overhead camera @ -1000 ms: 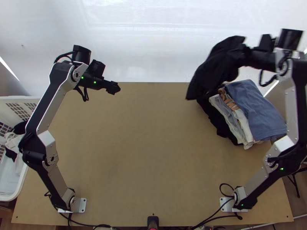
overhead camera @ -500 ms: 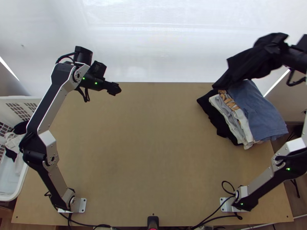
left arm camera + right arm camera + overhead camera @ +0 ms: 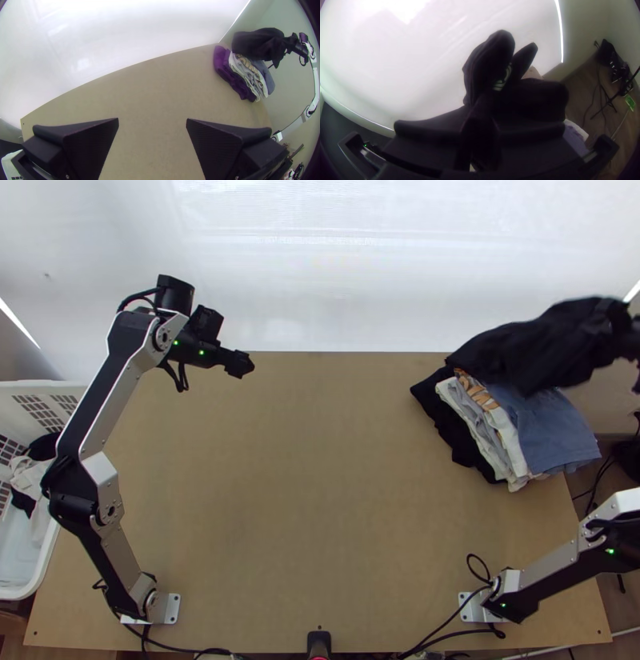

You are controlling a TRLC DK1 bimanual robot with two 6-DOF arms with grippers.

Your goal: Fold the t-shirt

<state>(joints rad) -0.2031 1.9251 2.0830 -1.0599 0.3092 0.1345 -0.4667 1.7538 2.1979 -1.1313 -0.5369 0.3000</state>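
Right wrist view reveals pale print (image 3: 502,81) on the t-shirt (image 3: 544,340) its jaws grip; left jaws gape.

In the top view, I get my right arm (image 3: 552,570) cut off at right, the black shirt (image 3: 528,348) blurred upper right.

Both arms up, grippers well apart
Left arm (image 3: 96,404) bent at the elbow, left gripper (image 3: 245,365) aimed inward, fingers (image 3: 90,143) spread wide; right arm (image 3: 552,564) leaning out past the top view's right edge; right gripper (image 3: 626,342) pointing back inward, fingers (image 3: 426,131) clamped.
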